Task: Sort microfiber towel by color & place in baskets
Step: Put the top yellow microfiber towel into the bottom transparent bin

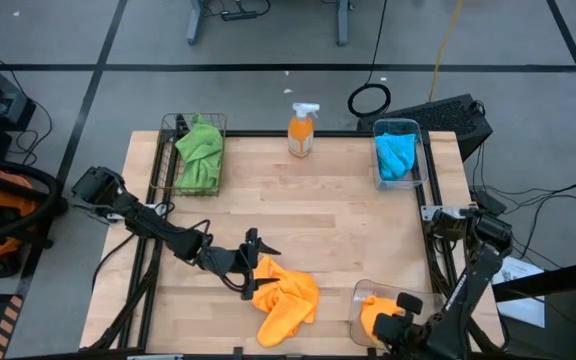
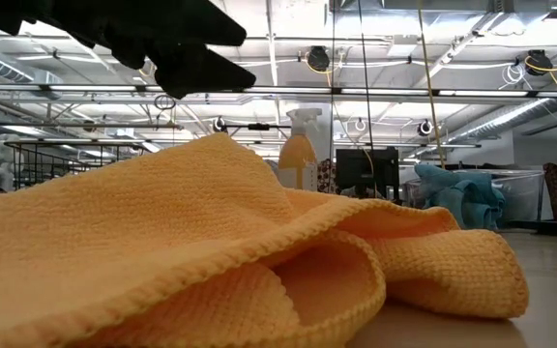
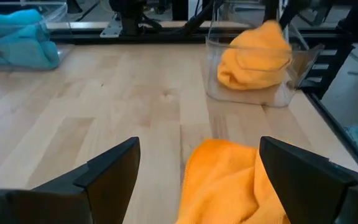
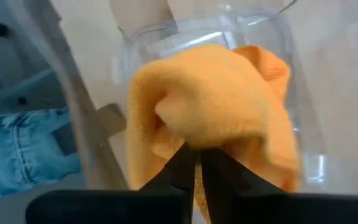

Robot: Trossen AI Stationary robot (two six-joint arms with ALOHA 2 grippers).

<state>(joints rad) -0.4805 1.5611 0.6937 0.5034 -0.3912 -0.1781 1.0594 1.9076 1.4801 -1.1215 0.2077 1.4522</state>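
One orange towel (image 1: 286,300) loose on table | left gripper (image 1: 256,264) spread wide beside it, empty, seemingly poised to grab | right gripper (image 4: 196,163) pinches second orange towel (image 4: 210,106) over near clear basket (image 1: 360,300), likely for release

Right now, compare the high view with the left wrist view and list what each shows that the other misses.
Only the high view shows the green cloths in the black wire basket and the spray bottle.

Both views show the left gripper open wide, close over the loose orange cloth.

Both show that cloth, the orange cloth in its clear basket, and the blue cloths.
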